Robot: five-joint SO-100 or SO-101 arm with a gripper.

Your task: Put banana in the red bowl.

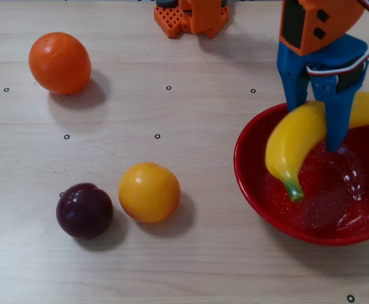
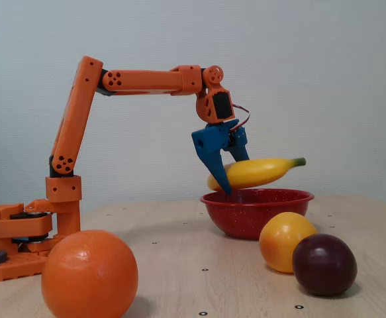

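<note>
The banana [image 1: 295,142] is yellow with a green stem tip. It is held across the red speckled bowl [image 1: 247,183], stem end pointing toward the near left in the overhead view. My blue gripper [image 1: 315,126] is shut on the banana's middle, one finger on each side. In the fixed view the banana [image 2: 262,171] hangs just above the bowl's rim [image 2: 252,215], stem tilted up to the right, with my gripper [image 2: 234,175] clamped on it. I cannot tell whether the banana touches the bowl.
An orange [image 1: 59,63] lies at the far left. A round yellow-orange fruit [image 1: 149,192] and a dark plum [image 1: 84,210] sit side by side left of the bowl. The arm's orange base [image 1: 193,16] is at the top edge.
</note>
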